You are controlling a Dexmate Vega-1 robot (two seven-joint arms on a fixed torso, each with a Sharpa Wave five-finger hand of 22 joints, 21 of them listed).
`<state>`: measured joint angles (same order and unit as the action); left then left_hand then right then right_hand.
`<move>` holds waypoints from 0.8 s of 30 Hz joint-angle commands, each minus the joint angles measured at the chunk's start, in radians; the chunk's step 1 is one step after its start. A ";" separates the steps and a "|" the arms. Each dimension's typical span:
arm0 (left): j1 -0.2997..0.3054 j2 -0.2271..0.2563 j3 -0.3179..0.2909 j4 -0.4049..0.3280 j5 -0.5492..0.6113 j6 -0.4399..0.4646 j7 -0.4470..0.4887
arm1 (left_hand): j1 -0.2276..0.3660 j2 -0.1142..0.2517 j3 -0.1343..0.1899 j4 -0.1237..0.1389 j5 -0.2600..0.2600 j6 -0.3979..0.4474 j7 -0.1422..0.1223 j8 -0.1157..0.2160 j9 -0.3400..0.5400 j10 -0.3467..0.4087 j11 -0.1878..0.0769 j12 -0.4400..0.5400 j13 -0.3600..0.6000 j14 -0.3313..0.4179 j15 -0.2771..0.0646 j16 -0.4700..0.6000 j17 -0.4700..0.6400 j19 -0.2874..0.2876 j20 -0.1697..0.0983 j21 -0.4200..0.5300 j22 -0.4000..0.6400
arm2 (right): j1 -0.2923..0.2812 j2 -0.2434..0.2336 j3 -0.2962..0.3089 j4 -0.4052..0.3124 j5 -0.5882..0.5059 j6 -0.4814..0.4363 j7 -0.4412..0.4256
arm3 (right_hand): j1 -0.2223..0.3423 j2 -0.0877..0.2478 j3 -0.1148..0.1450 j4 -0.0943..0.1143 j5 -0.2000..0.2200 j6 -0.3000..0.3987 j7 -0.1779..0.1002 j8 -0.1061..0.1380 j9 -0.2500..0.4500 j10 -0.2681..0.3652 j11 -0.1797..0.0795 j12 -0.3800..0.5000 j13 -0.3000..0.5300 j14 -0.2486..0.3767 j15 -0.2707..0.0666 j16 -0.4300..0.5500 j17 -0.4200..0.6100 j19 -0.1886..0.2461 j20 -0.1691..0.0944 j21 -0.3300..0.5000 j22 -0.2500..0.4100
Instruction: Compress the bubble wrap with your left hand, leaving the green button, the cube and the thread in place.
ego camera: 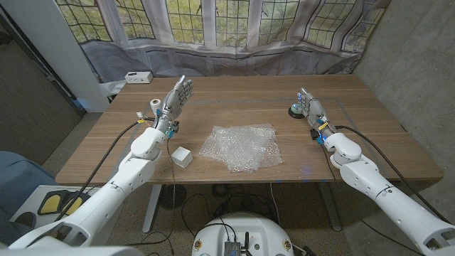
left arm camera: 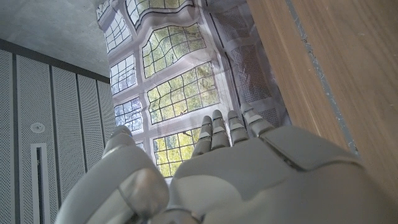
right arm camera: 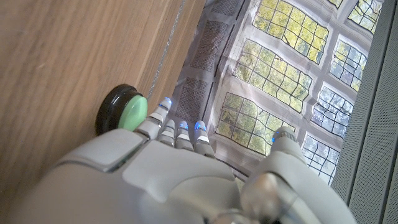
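Observation:
A crumpled sheet of clear bubble wrap (ego camera: 240, 146) lies in the middle of the wooden table (ego camera: 234, 92), toward its front edge. My left hand (ego camera: 175, 99) is raised above the table's left side, fingers straight and apart, holding nothing; its palm shows in the left wrist view. A white cube (ego camera: 181, 156) sits left of the wrap. A spool of thread (ego camera: 155, 104) stands just left of the left hand. My right hand (ego camera: 311, 109) is raised at the right, fingers apart, empty. The green button (ego camera: 294, 109) (right arm camera: 124, 111) on its black base sits just left of the right hand's fingers.
A white box (ego camera: 138, 77) rests at the table's far left corner. Grey curtains (ego camera: 234, 57) and leaded windows run behind the table. Black cables hang off both forearms. Bare wood shows between the wrap and the far edge.

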<state>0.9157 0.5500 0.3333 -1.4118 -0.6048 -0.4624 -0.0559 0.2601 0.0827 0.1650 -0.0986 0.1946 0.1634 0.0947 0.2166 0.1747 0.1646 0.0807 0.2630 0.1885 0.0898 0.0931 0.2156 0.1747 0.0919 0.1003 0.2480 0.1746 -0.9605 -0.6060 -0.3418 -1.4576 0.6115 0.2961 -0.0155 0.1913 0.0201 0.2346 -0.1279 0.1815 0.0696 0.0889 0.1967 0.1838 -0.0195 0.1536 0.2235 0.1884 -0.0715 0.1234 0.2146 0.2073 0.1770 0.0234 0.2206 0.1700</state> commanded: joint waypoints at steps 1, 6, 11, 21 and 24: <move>0.008 -0.004 -0.001 0.002 -0.007 -0.050 -0.037 | 0.024 0.003 0.014 -0.010 -0.005 0.030 0.007 0.009 0.005 0.015 0.006 0.000 0.006 0.021 0.004 -0.001 0.004 0.024 -0.002 0.007 0.005 | -0.010 0.009 0.009 -0.010 -0.001 0.024 -0.008 | -0.008 0.004 0.003 0.004 0.002 -0.001 -0.006 -0.002 0.002 0.010 0.000 0.008 0.003 0.005 0.002 0.004 0.004 0.006 0.008 -0.002 0.002; 0.012 0.007 -0.003 -0.003 0.005 -0.076 -0.054 | 0.032 0.009 0.019 -0.014 -0.006 0.041 0.008 0.010 0.006 0.020 0.006 0.000 0.006 0.027 0.006 -0.002 0.004 0.029 -0.001 0.006 0.005 | -0.010 0.017 0.009 -0.012 -0.003 0.032 -0.015 | -0.006 0.006 0.004 0.004 0.003 0.001 -0.007 -0.001 0.002 0.012 0.000 0.008 0.003 0.005 0.001 0.004 0.003 0.007 0.008 -0.003 0.002; 0.004 0.025 -0.007 0.015 0.045 -0.116 -0.062 | 0.048 0.022 0.031 -0.020 -0.007 0.040 0.008 0.006 0.006 0.027 0.002 0.000 0.006 0.034 0.003 -0.004 0.004 0.027 0.003 0.002 0.006 | -0.018 0.015 0.010 -0.023 -0.010 0.031 -0.027 | -0.005 0.008 0.005 0.003 0.003 0.002 -0.009 -0.001 0.002 0.016 0.000 0.008 0.003 0.007 0.001 0.004 0.003 0.007 0.008 -0.004 0.002; -0.020 0.001 0.001 0.070 0.056 -0.214 -0.105 | 0.095 0.044 0.064 -0.043 -0.004 0.070 -0.001 0.005 0.006 0.062 -0.004 0.003 0.007 0.072 -0.012 -0.003 0.003 0.051 0.004 0.000 0.006 | -0.019 0.022 0.008 -0.034 -0.025 0.027 -0.052 | -0.002 0.010 0.005 0.002 0.004 0.007 -0.010 0.000 0.002 0.022 0.002 0.008 0.003 0.010 0.000 0.003 0.002 0.009 0.008 -0.006 0.003; -0.015 0.002 0.003 0.065 0.057 -0.228 -0.113 | 0.101 0.043 0.067 -0.046 -0.004 0.075 -0.002 0.005 0.007 0.068 -0.006 0.004 0.007 0.077 -0.015 -0.003 0.003 0.058 0.001 0.000 0.006 | -0.013 0.027 0.005 -0.027 -0.030 0.032 -0.052 | -0.002 0.010 0.005 0.001 0.004 0.007 -0.009 0.000 0.002 0.023 0.002 0.008 0.003 0.010 0.000 0.003 0.002 0.009 0.008 -0.007 0.003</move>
<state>0.9093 0.5609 0.3286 -1.3730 -0.5602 -0.6157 -0.1332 0.3452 0.1238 0.2254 -0.1421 0.1885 0.2255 0.0926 0.2245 0.1795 0.2224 0.0737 0.2629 0.1933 0.1557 0.0769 0.2156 0.1746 0.1386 0.1029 0.2480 0.1766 -0.9781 -0.5898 -0.3327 -1.4831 0.5939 0.3262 -0.0515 0.1913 0.0201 0.2347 -0.1280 0.1815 0.0749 0.0837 0.1966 0.1837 -0.0033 0.1483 0.2235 0.1882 -0.0678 0.1196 0.2146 0.2072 0.1823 0.0288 0.2150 0.1700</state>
